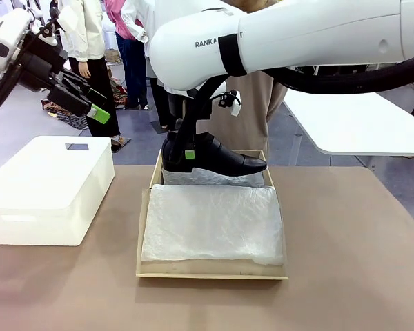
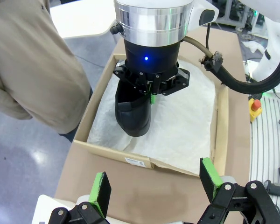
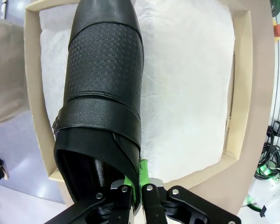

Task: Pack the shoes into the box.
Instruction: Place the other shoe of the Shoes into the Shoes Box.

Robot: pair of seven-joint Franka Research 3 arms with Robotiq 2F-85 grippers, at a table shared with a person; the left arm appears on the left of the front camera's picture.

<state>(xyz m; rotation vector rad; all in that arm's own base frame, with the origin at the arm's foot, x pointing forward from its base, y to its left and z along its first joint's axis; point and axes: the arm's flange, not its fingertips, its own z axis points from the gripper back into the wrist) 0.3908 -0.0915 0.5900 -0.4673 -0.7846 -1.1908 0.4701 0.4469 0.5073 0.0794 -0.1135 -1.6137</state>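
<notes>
Right gripper: pointing down over the far end of the box, clenched on the collar of the shoe.
Left gripper: raised at left, released, grasping nothing.

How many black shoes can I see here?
1: the shoe is gripped by its opening rim in the right hand, at the far end of the box. A second may be hidden.
</notes>
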